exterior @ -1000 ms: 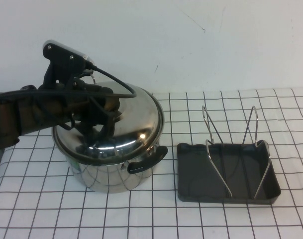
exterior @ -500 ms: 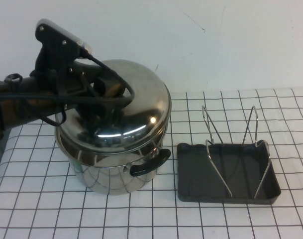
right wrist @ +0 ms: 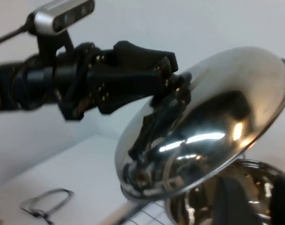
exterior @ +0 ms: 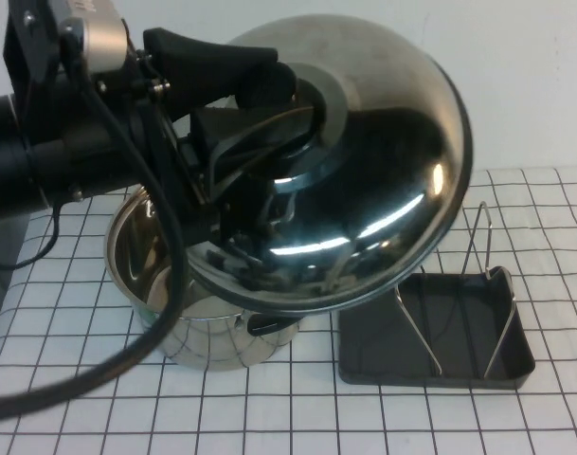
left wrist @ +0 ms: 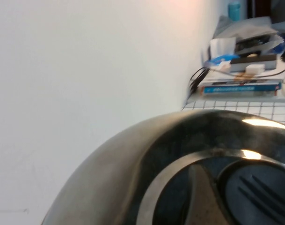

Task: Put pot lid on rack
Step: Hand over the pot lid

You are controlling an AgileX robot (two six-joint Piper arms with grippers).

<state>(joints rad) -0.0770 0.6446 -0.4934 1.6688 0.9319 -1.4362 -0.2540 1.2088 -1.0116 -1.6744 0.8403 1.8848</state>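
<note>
The carrying step is judged to be in hand: the pot lid [exterior: 364, 190] is held clear of the pot [exterior: 174, 313] and tilted up on edge, its domed top turned toward the high camera, with its lower rim hanging above the near-left part of the rack [exterior: 440, 322]. The left gripper [exterior: 269, 95] is clamped on the black knob [exterior: 269, 87] at the lid's centre, so the lid hangs from the fingers out to the gripper's right side, over the gap between pot and rack. In the right wrist view the same hold is seen from the side, the left gripper [right wrist: 172, 82] closed at the dome's centre and the lid [right wrist: 212, 122] slanted above the open pot [right wrist: 236, 197].

The right gripper is seen only at the edge of its own camera's picture of the scene; it is partly open, but whether it is moving cannot be told.

For the next move, the lid would need to be carried further toward the rack, brought more nearly upright, and its rim lined up with the slot between the wire prongs [exterior: 482, 237] before being lowered into the dark tray [exterior: 515, 365]. Only part of the wire is visible behind the lid, so the alignment cannot be judged yet.
</note>
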